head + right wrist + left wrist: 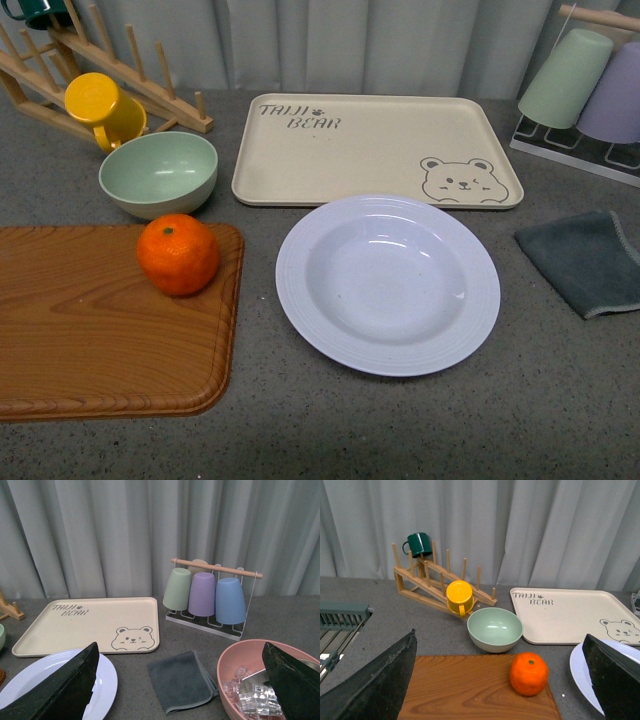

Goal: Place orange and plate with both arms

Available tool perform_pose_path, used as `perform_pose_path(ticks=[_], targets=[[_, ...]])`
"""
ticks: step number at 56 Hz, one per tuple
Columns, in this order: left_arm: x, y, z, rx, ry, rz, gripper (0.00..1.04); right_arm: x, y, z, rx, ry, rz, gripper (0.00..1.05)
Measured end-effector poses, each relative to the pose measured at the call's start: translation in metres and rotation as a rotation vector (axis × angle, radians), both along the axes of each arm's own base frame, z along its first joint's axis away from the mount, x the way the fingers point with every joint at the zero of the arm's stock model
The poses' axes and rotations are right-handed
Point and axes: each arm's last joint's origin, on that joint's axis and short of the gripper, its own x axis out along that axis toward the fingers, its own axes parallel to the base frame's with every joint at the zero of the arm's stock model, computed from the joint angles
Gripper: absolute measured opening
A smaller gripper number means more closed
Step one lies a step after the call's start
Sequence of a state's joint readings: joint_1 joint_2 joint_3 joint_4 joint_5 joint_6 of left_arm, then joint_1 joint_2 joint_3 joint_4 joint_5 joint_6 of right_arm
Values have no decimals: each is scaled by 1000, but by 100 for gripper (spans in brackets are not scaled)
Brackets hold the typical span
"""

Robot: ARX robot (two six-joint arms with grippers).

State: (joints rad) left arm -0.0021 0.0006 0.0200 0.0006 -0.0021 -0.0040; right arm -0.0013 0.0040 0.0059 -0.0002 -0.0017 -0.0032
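Note:
The orange [178,254] rests on the far right corner of a wooden board [90,330]; the left wrist view shows the orange [528,673] between and beyond the fingers of my open left gripper [505,690]. The pale lavender-white plate [388,283] lies empty on the grey table just right of the board. Part of the plate [107,685] shows in the right wrist view beside one finger of my open right gripper [180,690], which is held back on the near side of a grey cloth [181,680]. Neither arm shows in the front view.
A cream bear tray [375,148] lies behind the plate. A pale green bowl [158,173] and a yellow mug [103,110] on a wooden rack [120,75] stand at the back left. Upturned cups [590,85] on a stand at the back right; a pink bowl [235,662] of ice cubes.

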Motion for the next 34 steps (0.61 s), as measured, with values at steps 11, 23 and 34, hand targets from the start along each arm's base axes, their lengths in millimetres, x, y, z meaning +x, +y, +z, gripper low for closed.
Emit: perform_pose_path(ticks=[11,23,34], targets=[[0,0,0,0,0,0,98,0,0,0,0,0,0,96],[0,0,0,0,0,0,98,0,0,0,0,0,0,96],[0,0,0,0,0,0,98,0,0,0,0,0,0,96]])
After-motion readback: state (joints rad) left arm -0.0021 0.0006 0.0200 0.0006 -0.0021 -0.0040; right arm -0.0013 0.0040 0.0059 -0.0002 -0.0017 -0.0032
